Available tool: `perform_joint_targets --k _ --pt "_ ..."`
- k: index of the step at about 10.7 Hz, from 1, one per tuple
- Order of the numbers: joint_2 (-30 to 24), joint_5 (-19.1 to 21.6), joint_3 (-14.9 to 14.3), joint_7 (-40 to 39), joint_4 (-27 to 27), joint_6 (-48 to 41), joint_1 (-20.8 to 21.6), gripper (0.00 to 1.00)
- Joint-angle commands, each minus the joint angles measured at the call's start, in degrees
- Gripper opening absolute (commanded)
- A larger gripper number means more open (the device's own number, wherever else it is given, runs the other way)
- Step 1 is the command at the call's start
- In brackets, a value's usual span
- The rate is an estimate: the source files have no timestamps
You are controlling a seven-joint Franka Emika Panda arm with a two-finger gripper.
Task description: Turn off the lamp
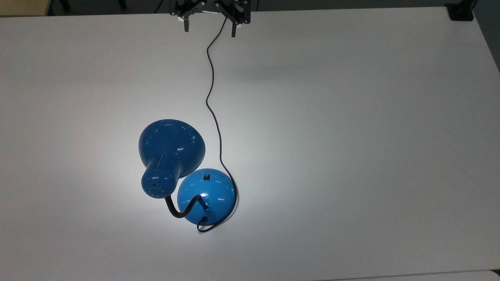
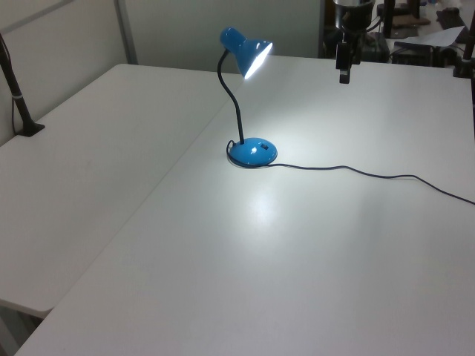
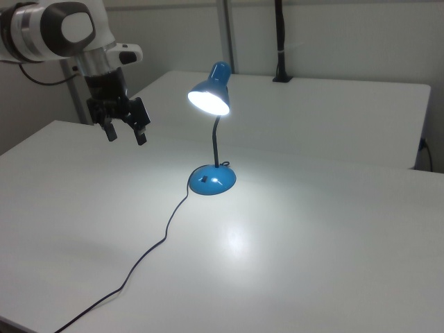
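Note:
The blue lamp (image 1: 195,187) (image 2: 252,151) (image 3: 212,178) stands on the white table (image 1: 351,136), lit, casting a bright patch in front of its base. A small black switch (image 1: 206,177) sits on the dome base. Its black gooseneck (image 2: 236,111) carries the bell-shaped shade (image 3: 210,94). The thin black cord (image 1: 213,101) runs from the base toward the top view's upper edge. My gripper (image 1: 209,28) (image 3: 125,134) (image 2: 344,74) hangs open above the table, far from the lamp, with nothing between its fingers.
A black post (image 2: 18,104) is clamped at the table edge on the left view's left. Equipment (image 2: 415,30) stands behind the table in the left view. A seam (image 3: 333,163) runs between two joined table tops.

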Motion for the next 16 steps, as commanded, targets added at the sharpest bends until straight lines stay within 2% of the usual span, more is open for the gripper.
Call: perform_joint_targets --k 1,2,3,4,16 --pt "-0.6 1.2 0.0 -4.2 -0.2 -1.2 -0.1 0.71" --pt "-0.6 1.3 0.0 -5.8 -0.2 -1.2 -0.2 0.39" --pt "-0.6 1.3 0.0 -6.1 -0.2 -1.2 -0.1 0.13" --pt "-0.4 1.3 -0.1 -6.2 -0.2 -1.2 0.0 0.0" --pt "0.2 1.4 0.0 -6.2 -0.5 -0.4 0.1 0.0"
